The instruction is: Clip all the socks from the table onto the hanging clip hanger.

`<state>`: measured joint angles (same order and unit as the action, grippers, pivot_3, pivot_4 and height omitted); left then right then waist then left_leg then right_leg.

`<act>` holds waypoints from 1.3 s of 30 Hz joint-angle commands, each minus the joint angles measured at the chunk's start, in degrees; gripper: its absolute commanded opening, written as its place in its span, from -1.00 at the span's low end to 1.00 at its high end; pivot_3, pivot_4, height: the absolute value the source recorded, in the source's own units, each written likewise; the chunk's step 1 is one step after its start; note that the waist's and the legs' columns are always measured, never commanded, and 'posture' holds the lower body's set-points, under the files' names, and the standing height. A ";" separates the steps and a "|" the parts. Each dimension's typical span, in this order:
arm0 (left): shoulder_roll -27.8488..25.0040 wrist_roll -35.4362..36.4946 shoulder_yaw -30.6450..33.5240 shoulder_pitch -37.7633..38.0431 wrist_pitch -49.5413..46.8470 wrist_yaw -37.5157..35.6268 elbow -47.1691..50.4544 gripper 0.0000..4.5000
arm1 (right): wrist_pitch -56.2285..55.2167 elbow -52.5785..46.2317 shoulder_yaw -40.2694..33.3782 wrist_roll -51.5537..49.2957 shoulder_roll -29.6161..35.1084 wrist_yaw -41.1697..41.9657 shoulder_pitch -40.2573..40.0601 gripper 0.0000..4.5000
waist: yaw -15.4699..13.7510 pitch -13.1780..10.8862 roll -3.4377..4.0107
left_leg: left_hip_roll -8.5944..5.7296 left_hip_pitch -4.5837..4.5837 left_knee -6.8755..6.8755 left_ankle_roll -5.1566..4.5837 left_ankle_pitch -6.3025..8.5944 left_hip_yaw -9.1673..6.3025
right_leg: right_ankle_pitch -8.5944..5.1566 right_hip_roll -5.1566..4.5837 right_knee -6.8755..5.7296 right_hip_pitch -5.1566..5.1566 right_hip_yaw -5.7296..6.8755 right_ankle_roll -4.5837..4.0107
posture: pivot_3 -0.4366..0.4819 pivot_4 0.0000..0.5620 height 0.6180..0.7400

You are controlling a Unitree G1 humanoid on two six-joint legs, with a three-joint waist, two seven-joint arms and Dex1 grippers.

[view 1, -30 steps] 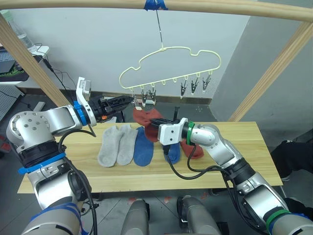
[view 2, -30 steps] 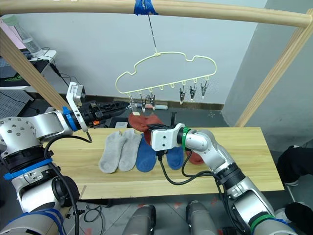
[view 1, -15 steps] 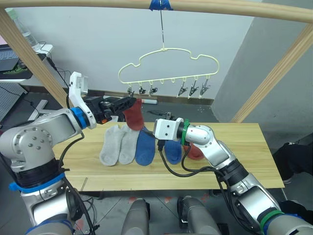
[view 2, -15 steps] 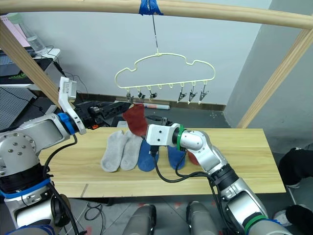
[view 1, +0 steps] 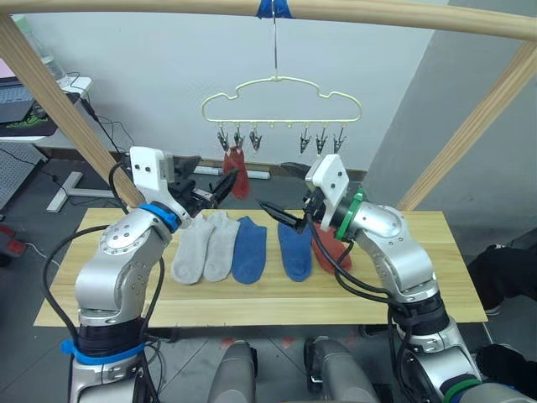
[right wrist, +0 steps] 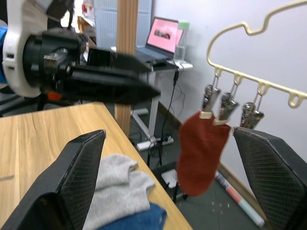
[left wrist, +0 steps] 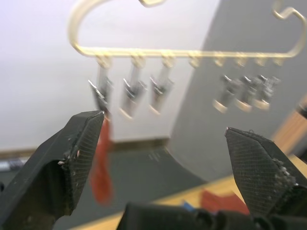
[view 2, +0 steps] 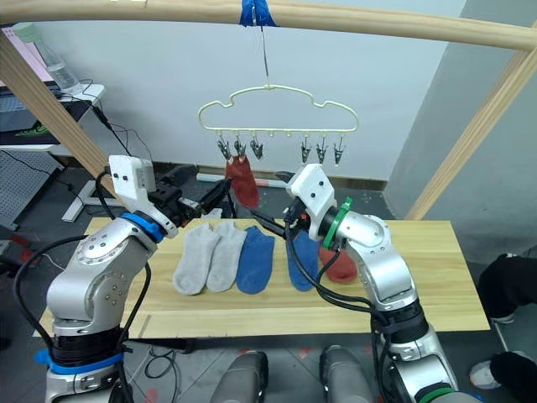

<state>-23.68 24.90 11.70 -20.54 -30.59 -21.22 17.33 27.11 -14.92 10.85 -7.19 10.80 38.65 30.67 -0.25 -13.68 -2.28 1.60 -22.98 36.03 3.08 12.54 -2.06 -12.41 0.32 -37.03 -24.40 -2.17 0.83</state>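
One rust red sock [view 2: 244, 180] hangs clipped on the clip hanger [view 2: 277, 107], apparently by two clips. Both the left claw [view 1: 225, 185] and right claw [view 1: 280, 213] gape wide, empty.

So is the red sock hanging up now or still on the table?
Hanging up. One red sock dangles from the clip hanger; another red sock still lies on the table.

One red sock [view 1: 236, 175] clipped; five socks [view 1: 252, 249] on table [view 1: 419, 285].
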 commanded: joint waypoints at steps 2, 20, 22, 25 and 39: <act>1.96 -3.39 -1.73 -1.63 6.22 0.76 -3.32 0.47 | 1.93 -4.12 -0.71 -2.14 1.44 -0.44 1.12 1.00 | 0.20 0.00 0.00 | 0.00 -0.01 0.00 -0.02 0.01 0.05 | 0.00 0.00 0.03 0.00 0.00 0.01 | 0.09 -0.28 1.00; 8.12 -9.95 -4.50 -7.81 17.73 2.78 -17.27 0.29 | 6.94 -5.53 -0.04 -5.25 2.23 -1.29 6.09 1.00 | 0.41 0.01 -0.01 | 0.06 0.00 0.02 -0.03 0.02 0.06 | 0.02 0.10 -0.02 -0.02 0.03 0.03 | 0.04 -0.27 1.00; 8.65 -10.28 -4.28 -8.80 19.07 3.17 -19.25 0.11 | 6.74 -5.32 0.08 -5.11 2.44 -1.56 6.13 1.00 | 0.40 0.01 -0.01 | 0.06 0.00 0.03 -0.03 0.02 0.06 | 0.02 0.10 -0.03 -0.02 0.04 0.03 | 0.03 -0.29 1.00; 9.45 -10.74 -4.01 -9.89 21.51 3.78 -22.26 0.00 | 6.38 -4.96 0.39 -5.07 2.48 -1.93 6.13 1.00 | 0.41 0.02 -0.02 | 0.05 0.00 0.04 -0.03 0.02 0.06 | 0.02 0.10 -0.04 -0.01 0.04 0.04 | 0.03 -0.31 1.00; 9.97 -12.58 -5.01 -13.25 30.40 1.59 -32.58 0.00 | 5.14 -3.21 1.00 -5.03 2.34 -2.16 7.09 1.00 | 0.44 0.04 -0.04 | 0.05 0.00 0.04 -0.03 0.02 0.06 | 0.04 0.11 -0.04 -0.01 0.06 0.05 | 0.02 -0.35 1.00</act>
<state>-13.65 12.69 6.95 -32.81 -1.78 -19.34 -16.08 33.43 -17.08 12.38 -11.65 13.12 36.93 36.78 0.19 -13.64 -2.32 1.65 -22.98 36.07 3.05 12.55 -2.00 -12.37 0.43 -37.07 -24.41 -2.10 0.88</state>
